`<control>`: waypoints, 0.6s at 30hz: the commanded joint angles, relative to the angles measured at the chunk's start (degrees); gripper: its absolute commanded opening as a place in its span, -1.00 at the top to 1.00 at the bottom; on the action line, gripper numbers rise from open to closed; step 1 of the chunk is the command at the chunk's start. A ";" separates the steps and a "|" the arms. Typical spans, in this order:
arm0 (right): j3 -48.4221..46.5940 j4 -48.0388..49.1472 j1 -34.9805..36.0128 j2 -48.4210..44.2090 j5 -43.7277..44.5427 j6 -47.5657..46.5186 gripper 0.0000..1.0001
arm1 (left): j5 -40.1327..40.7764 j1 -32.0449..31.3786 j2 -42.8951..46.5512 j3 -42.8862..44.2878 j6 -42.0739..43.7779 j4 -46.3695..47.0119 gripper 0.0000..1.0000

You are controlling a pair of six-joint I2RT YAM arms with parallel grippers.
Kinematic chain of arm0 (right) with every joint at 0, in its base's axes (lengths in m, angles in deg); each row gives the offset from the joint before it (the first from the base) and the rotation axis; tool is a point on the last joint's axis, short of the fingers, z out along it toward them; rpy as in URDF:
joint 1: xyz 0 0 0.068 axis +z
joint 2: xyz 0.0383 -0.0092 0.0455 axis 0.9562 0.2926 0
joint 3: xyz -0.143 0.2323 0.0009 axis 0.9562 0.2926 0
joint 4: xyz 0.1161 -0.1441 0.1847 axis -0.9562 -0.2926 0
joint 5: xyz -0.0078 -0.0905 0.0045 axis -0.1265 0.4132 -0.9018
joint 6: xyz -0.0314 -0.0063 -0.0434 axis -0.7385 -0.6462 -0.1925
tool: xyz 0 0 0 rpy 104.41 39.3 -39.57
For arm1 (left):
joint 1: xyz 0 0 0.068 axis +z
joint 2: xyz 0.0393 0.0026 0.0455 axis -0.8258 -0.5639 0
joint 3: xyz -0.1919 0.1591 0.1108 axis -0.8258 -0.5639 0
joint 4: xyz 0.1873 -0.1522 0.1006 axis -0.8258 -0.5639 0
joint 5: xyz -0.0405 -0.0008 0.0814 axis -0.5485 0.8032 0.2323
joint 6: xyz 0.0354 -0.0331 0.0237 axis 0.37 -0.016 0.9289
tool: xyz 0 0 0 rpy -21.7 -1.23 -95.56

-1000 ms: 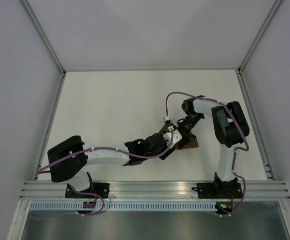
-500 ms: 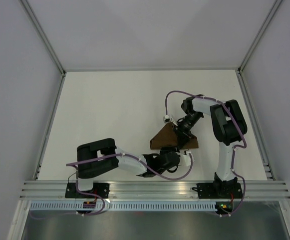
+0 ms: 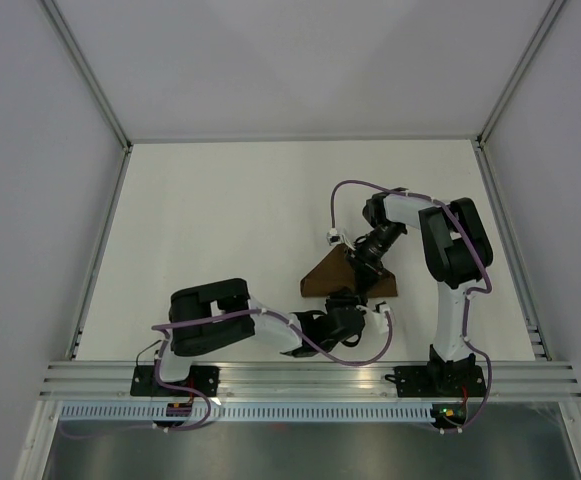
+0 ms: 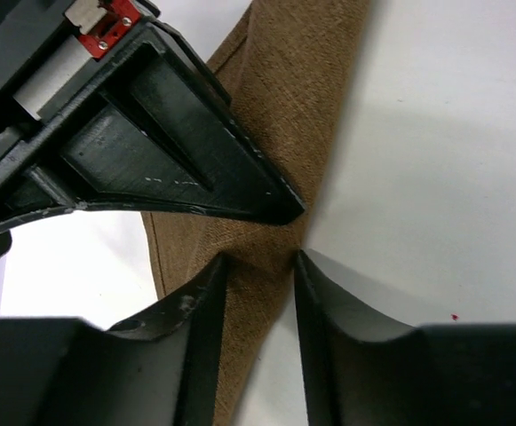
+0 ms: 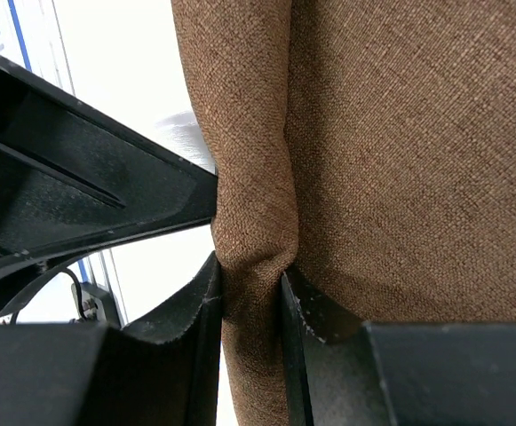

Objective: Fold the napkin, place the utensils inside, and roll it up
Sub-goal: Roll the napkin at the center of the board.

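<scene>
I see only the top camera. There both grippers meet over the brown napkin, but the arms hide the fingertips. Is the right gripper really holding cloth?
Observer: Yes. In the right wrist view, the right gripper has its jaws closed on a rolled fold of the napkin, and the cloth bunches where it is squeezed.
Operator: And the left gripper, is it holding cloth or only near it?
Observer: Its wrist view shows the left gripper with a narrow strip of the napkin between its jaws. The cloth does not fill the whole gap.
</scene>
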 commanded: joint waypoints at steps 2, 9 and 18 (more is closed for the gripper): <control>1.28 5.31 0.37 3.83 7.78 -2.76 0.60 | -8.33 2.80 -1.56 1.62 -2.58 -6.53 0.26; 0.93 6.45 0.37 2.17 7.78 -1.09 0.38 | -19.59 5.35 -1.03 4.08 -7.60 -16.29 0.79; 2.24 9.96 0.10 -6.61 7.26 4.27 -0.25 | -27.59 7.11 -1.12 5.49 -11.56 -21.57 0.91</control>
